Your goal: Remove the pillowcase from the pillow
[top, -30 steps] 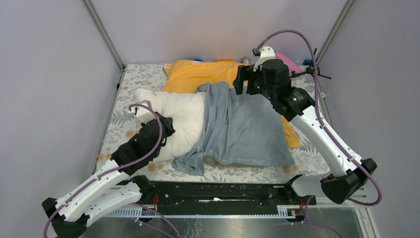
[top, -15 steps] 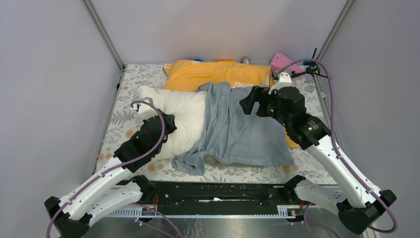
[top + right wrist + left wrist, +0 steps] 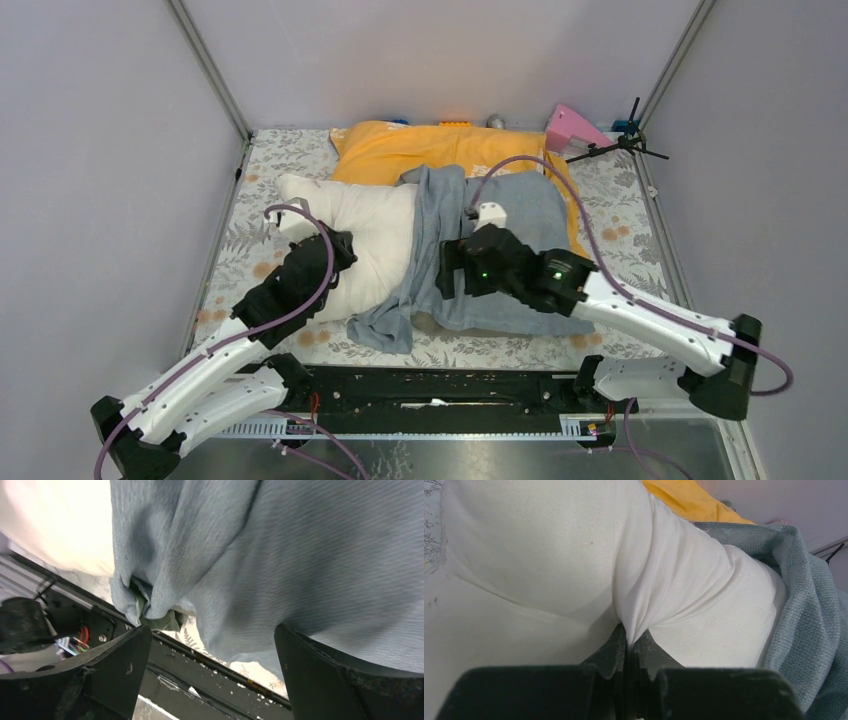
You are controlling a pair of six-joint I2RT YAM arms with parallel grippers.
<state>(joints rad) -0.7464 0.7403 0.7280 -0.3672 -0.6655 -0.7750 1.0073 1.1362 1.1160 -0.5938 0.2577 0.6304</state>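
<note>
The white pillow [image 3: 375, 235] lies across the table, its left half bare. The grey-blue pillowcase [image 3: 520, 215] covers its right half, bunched at the near edge [image 3: 385, 325]. My left gripper [image 3: 335, 250] is shut on a pinch of the pillow's white fabric [image 3: 631, 615]; the pillowcase edge shows at the right of the left wrist view [image 3: 811, 630]. My right gripper [image 3: 448, 272] is open, hovering above the pillowcase near its middle. In the right wrist view the grey-blue fabric [image 3: 300, 555] fills the space above the wide-apart fingers [image 3: 120, 670], with white pillow [image 3: 55, 520] at the left.
An orange-covered pillow [image 3: 420, 150] lies behind, partly under the grey-blue case. A pink object [image 3: 572, 125] and a black stand [image 3: 625, 145] sit at the back right. The black rail [image 3: 440, 385] runs along the near edge. Grey walls enclose the floral-covered table [image 3: 240, 235].
My right arm swung from the back right corner toward the near middle and lowered over the pillowcase. The left gripper has kept its hold on the pillow.
</note>
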